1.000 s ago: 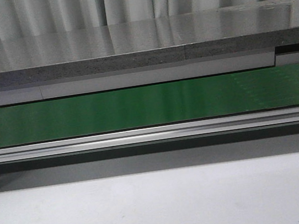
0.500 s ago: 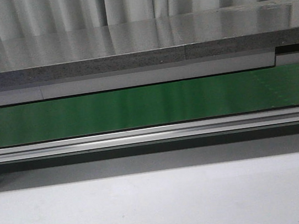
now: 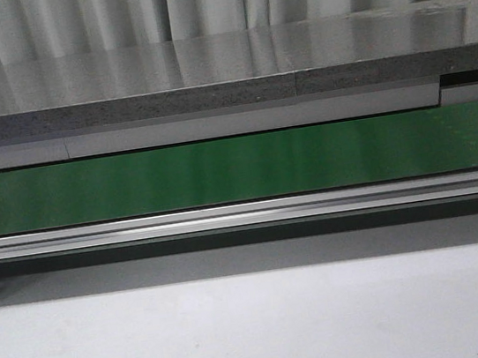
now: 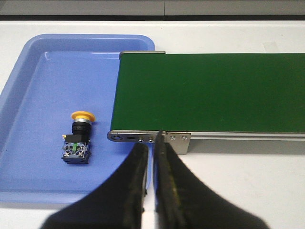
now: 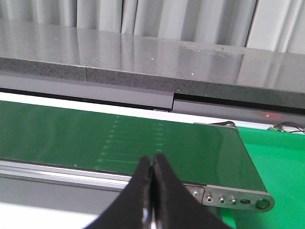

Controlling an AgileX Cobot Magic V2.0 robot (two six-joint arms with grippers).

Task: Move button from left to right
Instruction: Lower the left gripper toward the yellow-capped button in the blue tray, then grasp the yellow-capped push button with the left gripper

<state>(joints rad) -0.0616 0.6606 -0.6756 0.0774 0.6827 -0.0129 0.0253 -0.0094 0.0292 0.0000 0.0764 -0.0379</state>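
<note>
The button (image 4: 77, 138) lies on its side in a blue tray (image 4: 28, 95), its yellow-orange cap pointing toward the tray's far side and its black body toward me. It shows only in the left wrist view. My left gripper (image 4: 152, 143) is shut and empty. It hangs over the tray's edge by the conveyor's end bracket (image 4: 150, 138), to the right of the button and apart from it. My right gripper (image 5: 152, 160) is shut and empty, above the near rail at the other end of the green conveyor belt (image 5: 95, 138). Neither gripper shows in the front view.
The green conveyor belt (image 3: 238, 168) runs across the front view with a metal rail (image 3: 244, 214) along its near side. A grey stone-like shelf (image 3: 206, 72) and curtains lie behind it. A bright green surface (image 5: 281, 162) lies past the belt's right end. White tabletop (image 4: 248, 181) lies below.
</note>
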